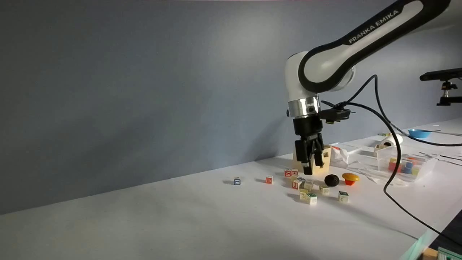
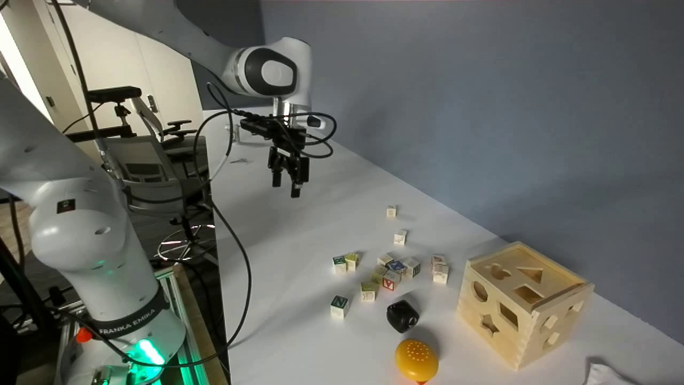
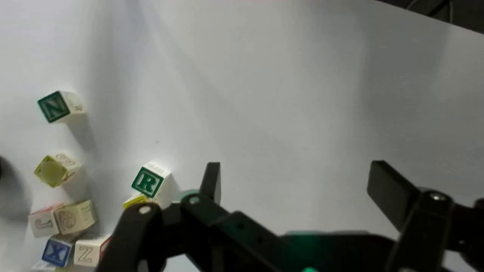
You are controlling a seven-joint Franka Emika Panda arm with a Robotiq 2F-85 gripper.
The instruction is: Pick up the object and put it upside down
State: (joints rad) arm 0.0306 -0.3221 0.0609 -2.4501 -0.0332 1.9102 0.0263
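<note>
Toy [image 2: 417,359], orange over a little red, rests dome-up on the white table [image 2: 299,342] in the foreground of an exterior view. Near it, a black lump [image 2: 402,316]; past that, scattered letter blocks [image 2: 339,307]. Beyond them the gripper [image 2: 286,190] hangs above the table, well apart from the toy, its fingers [image 3: 391,193] spread wide.

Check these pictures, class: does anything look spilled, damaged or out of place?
Nothing looks plainly spilled or damaged. Mildly odd: the orange-topped toy near the black object, since its cap is wider than the red part beneath, looking perhaps top-heavy.
</note>
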